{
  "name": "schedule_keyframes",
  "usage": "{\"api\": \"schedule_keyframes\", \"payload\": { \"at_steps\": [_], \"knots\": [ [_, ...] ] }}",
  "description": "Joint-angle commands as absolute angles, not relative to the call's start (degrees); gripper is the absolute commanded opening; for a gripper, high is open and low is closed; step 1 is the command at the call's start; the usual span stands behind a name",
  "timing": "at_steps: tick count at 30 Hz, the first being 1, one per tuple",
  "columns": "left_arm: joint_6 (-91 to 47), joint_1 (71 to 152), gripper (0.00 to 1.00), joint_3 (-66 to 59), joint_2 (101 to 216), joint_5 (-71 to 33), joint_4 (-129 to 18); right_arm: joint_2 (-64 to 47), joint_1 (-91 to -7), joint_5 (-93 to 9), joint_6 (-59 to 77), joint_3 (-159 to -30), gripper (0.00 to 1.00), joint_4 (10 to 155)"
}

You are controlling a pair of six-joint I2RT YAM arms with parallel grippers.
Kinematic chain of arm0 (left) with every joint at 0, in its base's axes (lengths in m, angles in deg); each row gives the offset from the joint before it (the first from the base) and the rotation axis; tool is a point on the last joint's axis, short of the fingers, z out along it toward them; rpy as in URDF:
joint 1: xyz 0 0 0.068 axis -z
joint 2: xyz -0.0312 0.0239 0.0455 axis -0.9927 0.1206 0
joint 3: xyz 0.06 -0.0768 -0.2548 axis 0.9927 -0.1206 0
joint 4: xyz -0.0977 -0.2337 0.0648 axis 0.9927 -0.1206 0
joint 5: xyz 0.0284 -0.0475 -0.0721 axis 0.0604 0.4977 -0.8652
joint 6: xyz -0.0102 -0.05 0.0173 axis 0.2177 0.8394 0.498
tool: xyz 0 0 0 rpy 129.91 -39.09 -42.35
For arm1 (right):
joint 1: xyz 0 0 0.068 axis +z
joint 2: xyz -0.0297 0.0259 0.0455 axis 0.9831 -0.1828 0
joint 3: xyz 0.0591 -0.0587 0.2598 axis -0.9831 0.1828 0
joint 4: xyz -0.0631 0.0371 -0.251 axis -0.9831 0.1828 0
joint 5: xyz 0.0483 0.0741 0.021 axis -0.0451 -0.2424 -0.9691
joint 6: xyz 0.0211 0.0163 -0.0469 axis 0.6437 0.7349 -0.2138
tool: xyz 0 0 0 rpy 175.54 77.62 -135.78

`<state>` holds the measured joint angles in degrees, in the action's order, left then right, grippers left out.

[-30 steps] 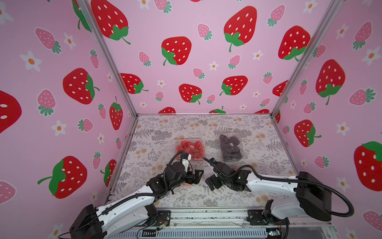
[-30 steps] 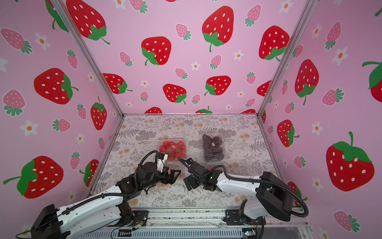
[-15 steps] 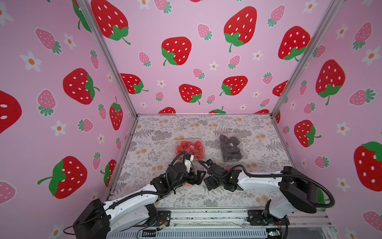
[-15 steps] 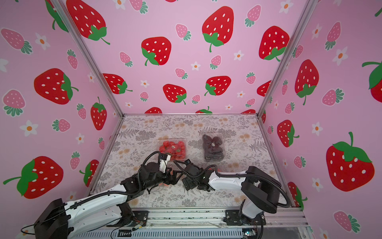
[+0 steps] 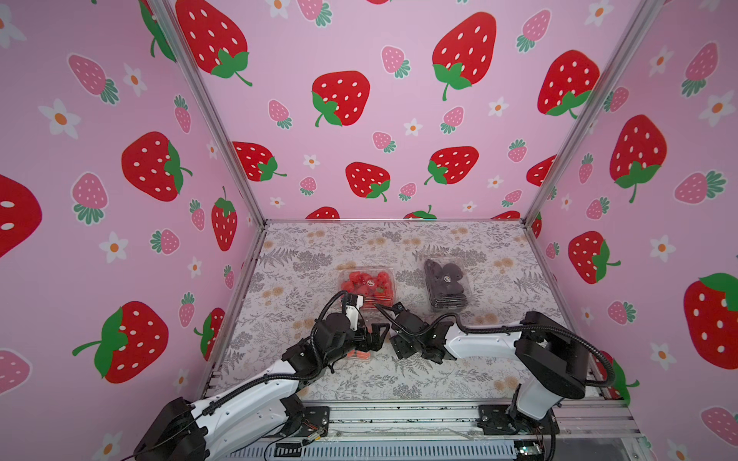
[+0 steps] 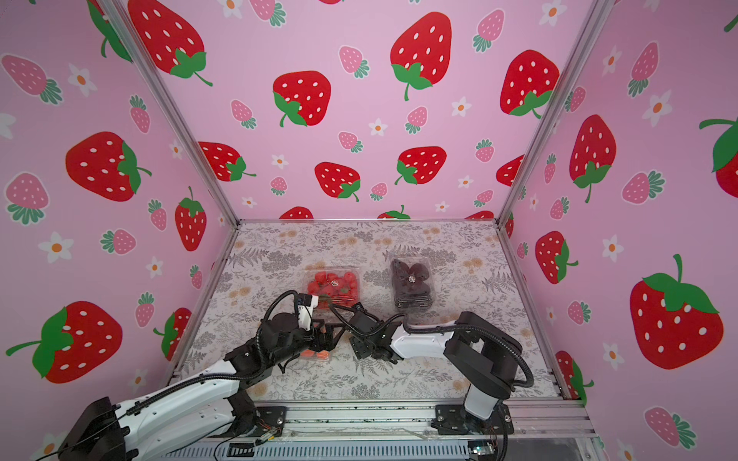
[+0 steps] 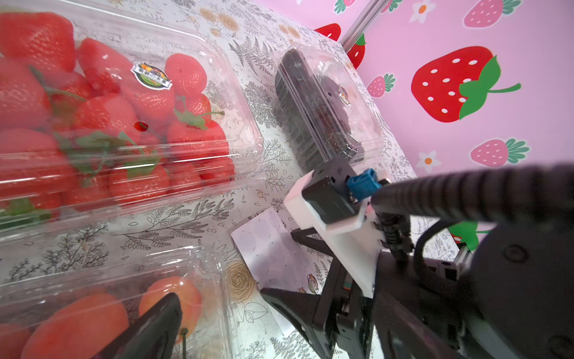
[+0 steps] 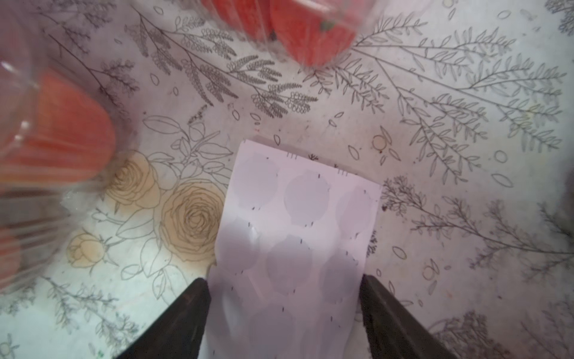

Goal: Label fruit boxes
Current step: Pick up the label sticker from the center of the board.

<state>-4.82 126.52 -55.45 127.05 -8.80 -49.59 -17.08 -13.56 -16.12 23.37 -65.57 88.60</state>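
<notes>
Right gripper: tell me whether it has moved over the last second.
Yes. In both top views the right gripper has shifted slightly left, nearer the left gripper, judged against the strawberry box.

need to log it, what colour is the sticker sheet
The sticker sheet is white with faint greyish circles; best in right wrist view.

Tabletop (image 6: 279,259): grey-and-tan floral print, enclosed by pink strawberry-print walls (image 6: 359,48).
1. Strawberry box (image 6: 333,284): clear clamshell of red berries, mid-tabletop, with a small round mark on the lid.
2. Dark-fruit box (image 6: 413,284): clear clamshell, well to the right of item 1 and apart from it.
3. Small box (image 6: 315,354): orange-red fruit, mostly hidden under the left claw (image 6: 331,339).
4. Right claw (image 6: 361,351): low over the tabletop, just beside the left claw, tips facing it.
</notes>
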Motion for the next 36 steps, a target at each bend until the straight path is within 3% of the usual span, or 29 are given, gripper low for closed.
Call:
{"api": "schedule_keyframes", "payload": {
  "at_steps": [1, 4, 11, 17, 24, 30, 36],
  "knots": [
    [-4.0, 126.3, 0.99, -56.0, 127.4, -9.7, -48.5, -18.4, -13.8, -18.0, 25.4, -63.1, 0.73, 91.5],
    [-3.9, 126.4, 0.99, -55.9, 128.0, -10.0, -48.2, -17.8, -13.8, -16.6, 25.3, -62.4, 0.69, 92.0],
    [-1.8, 126.3, 0.99, -56.4, 128.0, -9.4, -46.3, -12.3, -15.7, -19.4, 22.1, -58.3, 0.44, 83.9],
    [0.9, 126.9, 1.00, -58.1, 128.1, -9.4, -41.2, -9.7, -16.0, -19.9, 18.9, -59.4, 0.33, 82.6],
    [2.3, 127.6, 0.98, -56.8, 137.2, -12.8, -32.3, -2.4, -17.4, -21.8, 16.8, -57.0, 0.25, 79.6],
    [-0.4, 131.8, 0.97, -53.6, 142.3, -11.2, -28.5, 5.1, -19.0, -27.0, 16.0, -53.0, 0.24, 76.7],
    [0.2, 131.9, 0.97, -54.8, 134.5, -2.5, -35.2, 9.4, -20.9, -30.1, 15.2, -50.9, 0.21, 76.8]
  ]
}}
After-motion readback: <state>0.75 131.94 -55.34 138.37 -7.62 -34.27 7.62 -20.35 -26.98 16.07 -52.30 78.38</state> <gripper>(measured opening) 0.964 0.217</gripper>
